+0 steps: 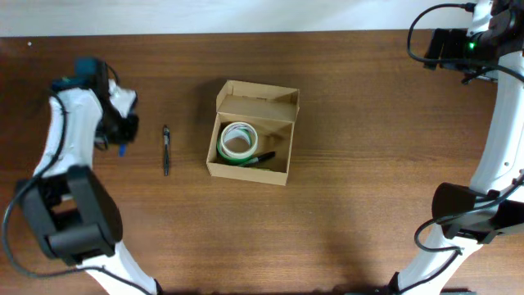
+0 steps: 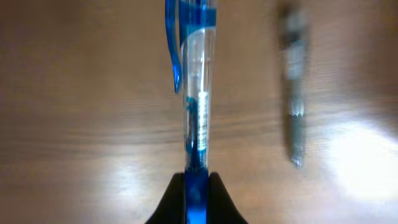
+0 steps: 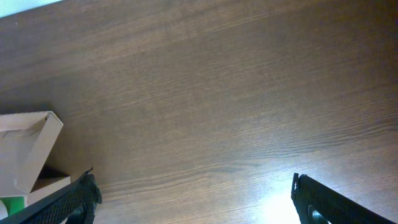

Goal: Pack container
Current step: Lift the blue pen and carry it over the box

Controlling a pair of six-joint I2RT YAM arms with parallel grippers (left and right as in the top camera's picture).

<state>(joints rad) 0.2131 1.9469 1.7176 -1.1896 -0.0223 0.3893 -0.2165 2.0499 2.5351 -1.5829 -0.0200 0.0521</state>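
Observation:
The container (image 1: 277,174), a tan cardboard box with its flap lid open toward the back, sits mid-table. Inside lie a white-and-green tape roll (image 1: 238,141) and a green-and-black pen (image 1: 260,158). My left gripper (image 1: 121,138) is to the left of the box, shut on a clear blue pen (image 2: 198,106), whose barrel sticks out ahead of the black fingers (image 2: 219,199). My right gripper (image 1: 442,49) hangs open at the far right back corner, nothing between its fingers (image 3: 329,202). A corner of the container (image 3: 28,146) shows at the left of the right wrist view.
A dark pen (image 1: 166,150) lies on the wooden table between my left gripper and the box; it appears blurred (image 2: 293,93) to the right of the held pen. The right arm's base (image 1: 467,213) stands at the front right.

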